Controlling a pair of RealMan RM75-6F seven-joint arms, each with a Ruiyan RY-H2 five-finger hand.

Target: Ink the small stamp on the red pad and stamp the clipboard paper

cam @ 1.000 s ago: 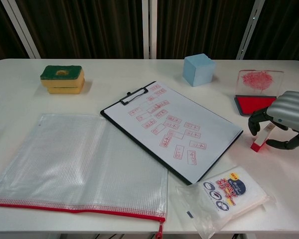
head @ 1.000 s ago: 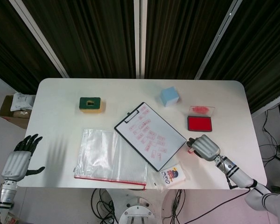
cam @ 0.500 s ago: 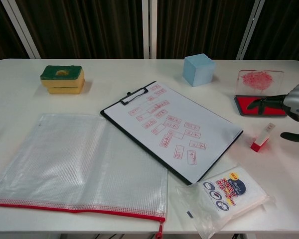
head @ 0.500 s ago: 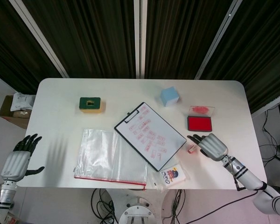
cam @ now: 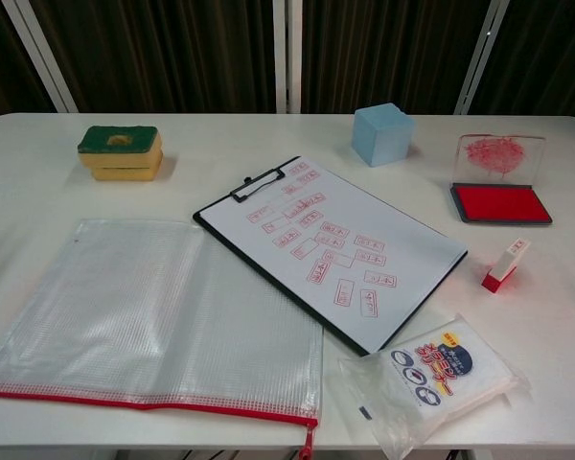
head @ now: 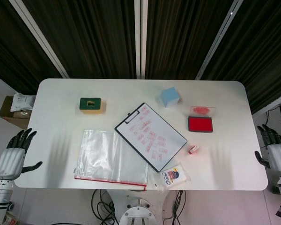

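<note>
Both hands are off the table and holding nothing. Left hand (head: 11, 157) hangs beside the table's left edge, fingers spread apart. Right hand (head: 274, 151) sits past the right edge, fingers apart too. Neither shows in the chest view.

Small stamp (cam: 504, 265) rests alone on the table (head: 225, 93), upright rather than flat, red end down, between the clipboard's right corner and the table's right side, just in front of the red pad (cam: 499, 204). Sensible parking spot: near both pad and paper, on the right hand's side.

Red pad is open, lid (cam: 499, 155) tipped up behind it with red smears on its inside, so the ink surface is exposed and ready.

Clipboard (cam: 331, 251) lies diagonally mid-table, clip toward the far left. Its paper (head: 151, 136) already carries many red rectangular impressions, scattered down the sheet.

Judgement: looks like a rest pose, with stamping either finished or between rounds. Can't tell which from this.

Clutter not in play: blue cube (cam: 382, 133) behind the clipboard, green-topped sponge (cam: 120, 151) far left, mesh zip pouch (cam: 149, 321) front left touching the clipboard's edge, small printed packet (cam: 436, 374) at its near corner.
</note>
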